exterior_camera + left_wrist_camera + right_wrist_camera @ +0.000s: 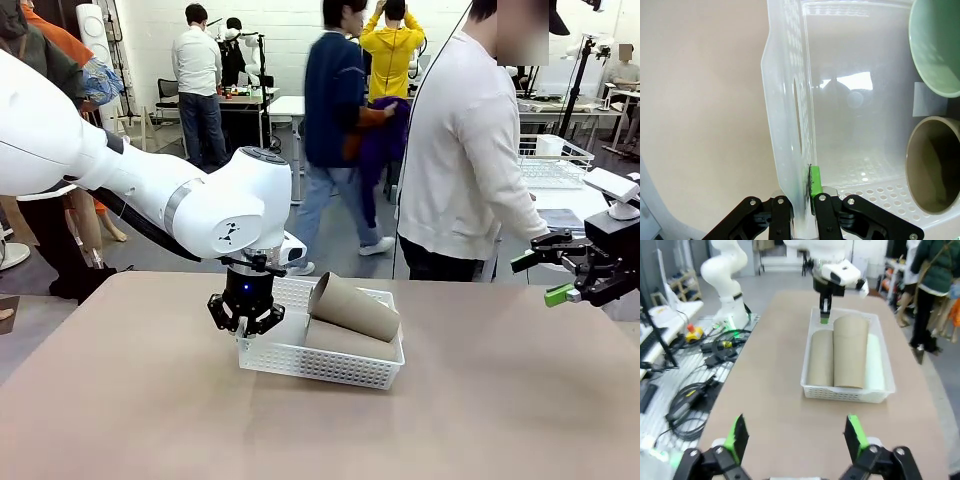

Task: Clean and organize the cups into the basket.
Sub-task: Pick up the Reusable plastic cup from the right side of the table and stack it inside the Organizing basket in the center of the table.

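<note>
Your left end effector [245,322] pinches the holey white plastic basket [330,365] wall | right end effector [796,436] wide, holding nothing | smooth tan cups [352,305], mint cup [935,47] lie inside, on your bench [150,420]

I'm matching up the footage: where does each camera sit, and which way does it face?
Front: between the arms, facing across the table at a person; left end effector shut on the basket wall, right end effector open.
Left wrist: looks down along its end effector at the basket wall and cups.
Right wrist: looks past its end effector across the table.
Shared: basket and cups.
</note>
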Action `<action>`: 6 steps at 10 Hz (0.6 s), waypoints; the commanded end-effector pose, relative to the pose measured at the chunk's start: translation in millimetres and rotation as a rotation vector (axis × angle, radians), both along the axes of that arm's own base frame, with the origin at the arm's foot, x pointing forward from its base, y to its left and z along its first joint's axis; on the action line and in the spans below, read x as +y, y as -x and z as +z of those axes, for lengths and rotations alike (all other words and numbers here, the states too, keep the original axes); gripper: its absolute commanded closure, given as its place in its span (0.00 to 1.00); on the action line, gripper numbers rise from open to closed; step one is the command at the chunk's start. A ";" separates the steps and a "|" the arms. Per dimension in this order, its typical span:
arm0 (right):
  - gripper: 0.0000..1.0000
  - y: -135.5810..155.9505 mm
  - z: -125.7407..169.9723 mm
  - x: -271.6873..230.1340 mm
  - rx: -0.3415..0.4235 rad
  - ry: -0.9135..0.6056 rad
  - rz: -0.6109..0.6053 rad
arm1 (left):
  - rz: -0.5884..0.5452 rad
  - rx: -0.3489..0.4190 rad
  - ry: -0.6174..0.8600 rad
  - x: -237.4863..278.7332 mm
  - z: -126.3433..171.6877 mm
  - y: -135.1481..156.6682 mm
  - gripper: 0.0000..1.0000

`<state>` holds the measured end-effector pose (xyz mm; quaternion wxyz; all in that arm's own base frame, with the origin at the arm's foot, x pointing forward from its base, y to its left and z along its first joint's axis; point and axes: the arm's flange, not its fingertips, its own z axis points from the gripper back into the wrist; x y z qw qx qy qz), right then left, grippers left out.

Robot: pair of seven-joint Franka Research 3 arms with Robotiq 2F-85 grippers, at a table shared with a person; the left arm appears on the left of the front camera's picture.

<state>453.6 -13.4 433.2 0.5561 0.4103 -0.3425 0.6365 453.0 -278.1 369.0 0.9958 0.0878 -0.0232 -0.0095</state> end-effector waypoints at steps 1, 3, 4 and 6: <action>0.00 0.0 0.6 1.2 -0.001 0.006 0.008 | -0.001 -0.003 0.001 -0.5 1.9 0.0 1.00; 0.00 0.0 0.6 1.2 -0.001 0.006 0.008 | -0.001 -0.003 0.001 -0.5 1.9 0.0 1.00; 0.00 0.0 0.6 1.2 -0.001 0.006 0.008 | -0.001 -0.003 0.001 -0.5 1.9 0.0 1.00; 0.00 0.0 0.6 1.2 -0.001 0.006 0.008 | -0.001 -0.003 0.001 -0.5 1.9 0.0 1.00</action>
